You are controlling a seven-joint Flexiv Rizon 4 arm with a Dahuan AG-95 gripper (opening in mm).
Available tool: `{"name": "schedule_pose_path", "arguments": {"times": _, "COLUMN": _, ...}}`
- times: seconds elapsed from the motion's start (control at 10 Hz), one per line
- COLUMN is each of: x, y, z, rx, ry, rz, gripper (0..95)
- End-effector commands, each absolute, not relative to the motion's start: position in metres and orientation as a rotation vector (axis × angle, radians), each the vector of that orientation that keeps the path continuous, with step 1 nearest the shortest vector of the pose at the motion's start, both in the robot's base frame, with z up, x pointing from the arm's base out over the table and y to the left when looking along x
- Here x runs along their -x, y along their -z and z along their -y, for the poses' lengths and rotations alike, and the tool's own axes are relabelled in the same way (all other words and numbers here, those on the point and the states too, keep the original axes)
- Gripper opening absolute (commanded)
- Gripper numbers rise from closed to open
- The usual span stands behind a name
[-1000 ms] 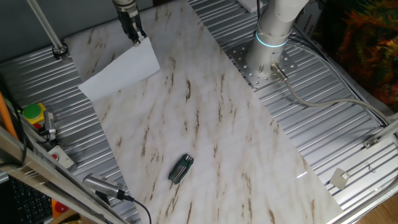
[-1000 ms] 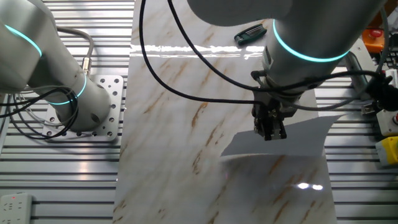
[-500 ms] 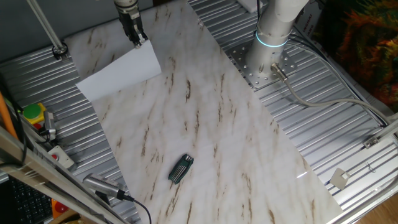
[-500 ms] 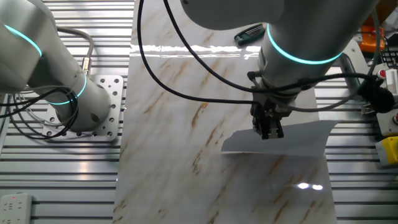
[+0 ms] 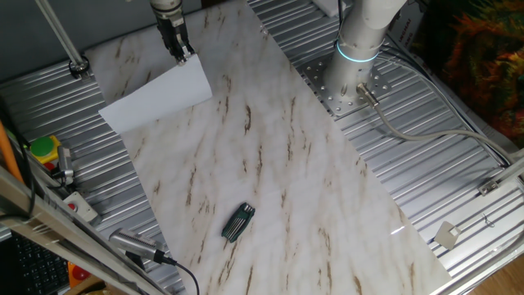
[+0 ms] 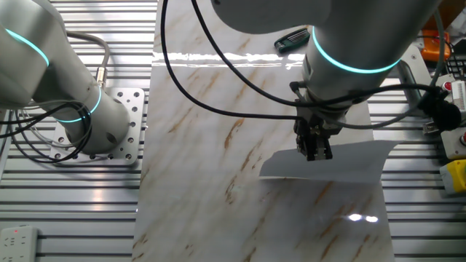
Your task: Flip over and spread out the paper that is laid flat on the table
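The desk (image 5: 278,188) is a long white marble-patterned board with brown streaks, laid across a ribbed grey metal surface (image 5: 442,164). The arm's round base (image 5: 354,70), ringed with a cyan light, stands bolted to a perforated plate beside the board's long edge.

The paper (image 5: 155,97), a plain white sheet, sits near the far end of the desk in one fixed view, with 1 corner raised toward the gripper (image 5: 182,54) and the opposite edge reaching the board's side. In the other fixed view the paper (image 6: 357,164) appears lifted along its upper edge, its underside shaded grey, while its lower edge meets the board.

The 2 dark fingers (image 6: 312,148) are clenched on the paper's raised edge, grasping the sheet between them.

A small black ribbed object (image 5: 238,222) lies flat on the desk well apart from the paper, toward the board's near end in one fixed view.
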State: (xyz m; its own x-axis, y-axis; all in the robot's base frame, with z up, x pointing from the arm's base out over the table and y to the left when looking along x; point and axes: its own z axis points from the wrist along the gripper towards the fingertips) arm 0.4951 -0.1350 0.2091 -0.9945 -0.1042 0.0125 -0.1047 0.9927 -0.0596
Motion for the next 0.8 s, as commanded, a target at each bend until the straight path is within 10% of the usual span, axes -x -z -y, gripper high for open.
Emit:
{"name": "schedule_pose_path", "arguments": {"times": 0.1, "x": -0.4939, "y": -0.2077, "z": 0.1346, "rx": -0.169, "ry": -0.103, "rz": 3.126, "gripper": 0.0}}
{"name": "schedule_pose_path", "arguments": {"times": 0.8, "x": -0.4928, "y": -0.2066, "z": 0.1329, "rx": -0.174, "ry": -0.107, "rz": 3.126, "gripper": 0.0}}
